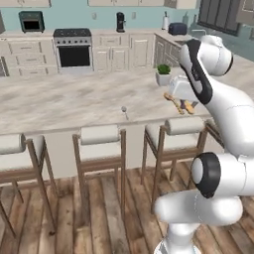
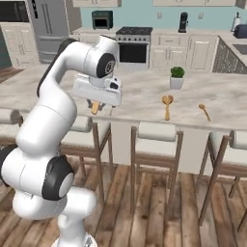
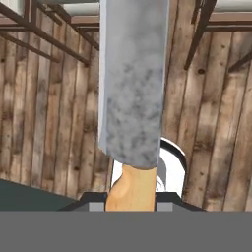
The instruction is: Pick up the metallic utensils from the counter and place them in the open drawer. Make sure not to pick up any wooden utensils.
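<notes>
Plank floor beneath; pincer (image 3: 131,206) clamps knife (image 3: 132,98): mottled grey blade, short orange-tan handle.

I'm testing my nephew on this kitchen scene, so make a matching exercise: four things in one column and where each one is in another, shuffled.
Things:
1. knife
2. wooden spoon
3. smaller wooden spoon
4. potted plant

Places:
A. lying alone near the front edge of the counter, above a stool
B. standing upright on the counter in a white pot
C. clamped by its orange handle in the pincer, blade over the wooden floor
D. lying flat on the counter just in front of the plant

Pairs: 1-C, 2-D, 3-A, 4-B
</notes>
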